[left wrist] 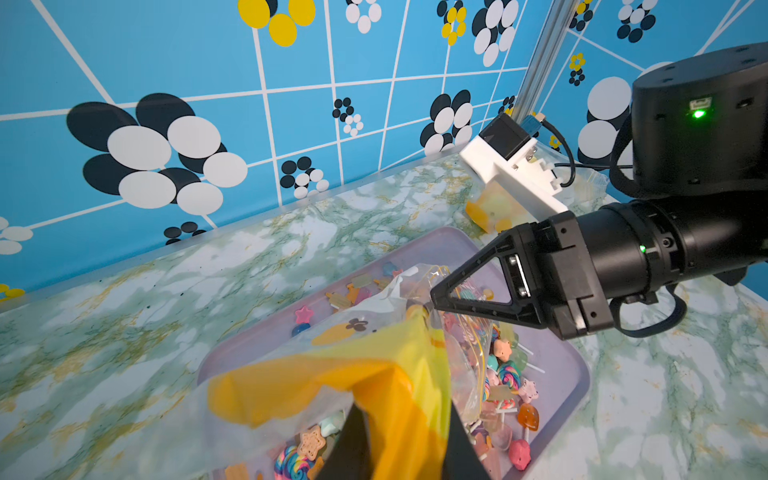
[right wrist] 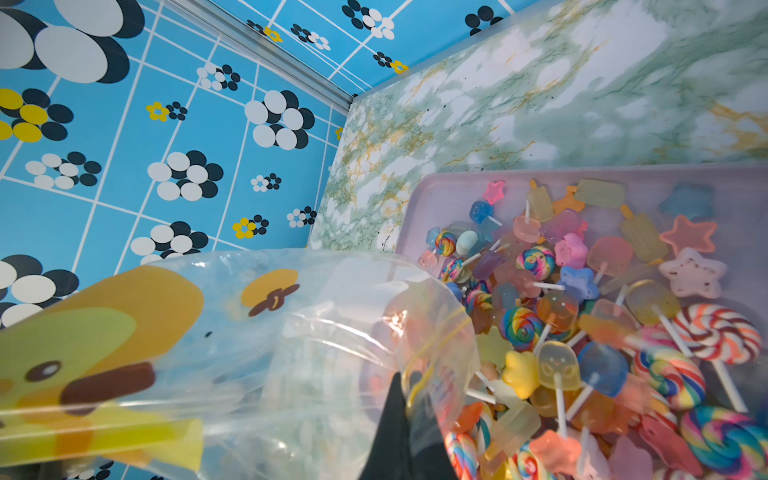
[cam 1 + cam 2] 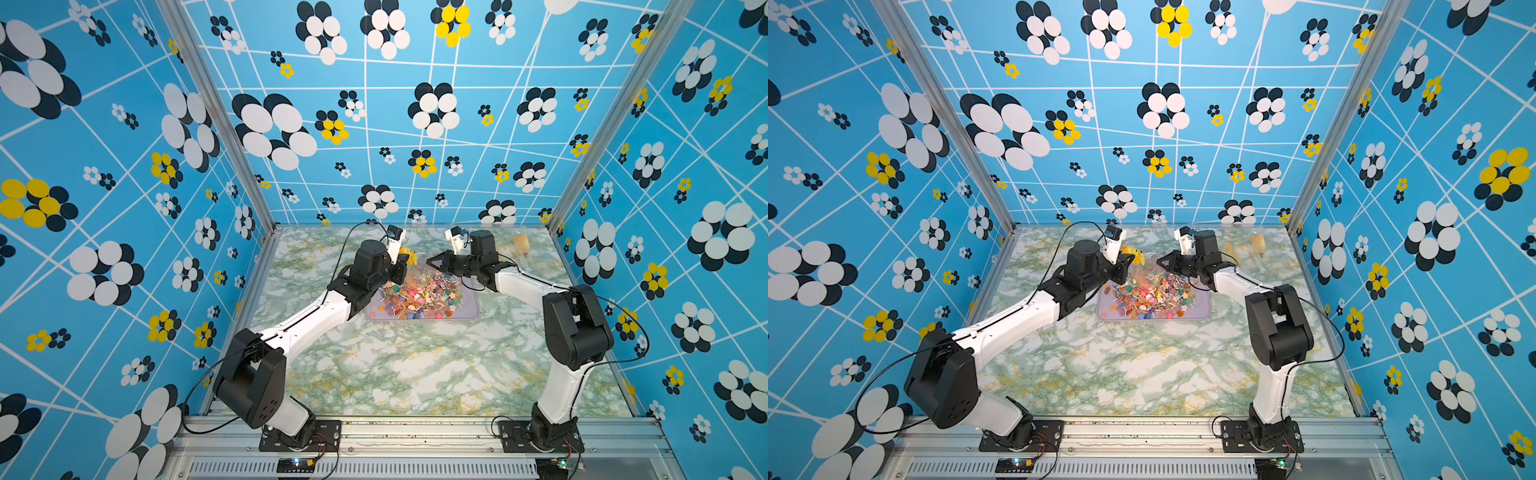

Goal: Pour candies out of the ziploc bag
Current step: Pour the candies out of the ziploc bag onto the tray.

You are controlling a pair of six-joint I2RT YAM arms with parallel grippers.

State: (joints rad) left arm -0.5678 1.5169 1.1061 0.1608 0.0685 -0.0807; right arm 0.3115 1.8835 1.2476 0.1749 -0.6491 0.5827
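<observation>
Clear duck-print ziploc bag (image 2: 291, 332), left pincer (image 1: 405, 424) and right pincer (image 1: 434, 297) clamped on it, candies (image 2: 582, 311) in lilac tray (image 2: 446, 199)

Clear duck-print ziploc bag (image 2: 291, 332) tilts over the lilac tray (image 2: 440, 195) where multicoloured candies (image 2: 561, 307) lie heaped

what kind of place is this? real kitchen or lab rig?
Looks like a robot test cell, not a home: aluminium frame posts with printed blue flower walls, a marble-print tabletop, and a left arm and right arm bolted to a front rail.
</observation>
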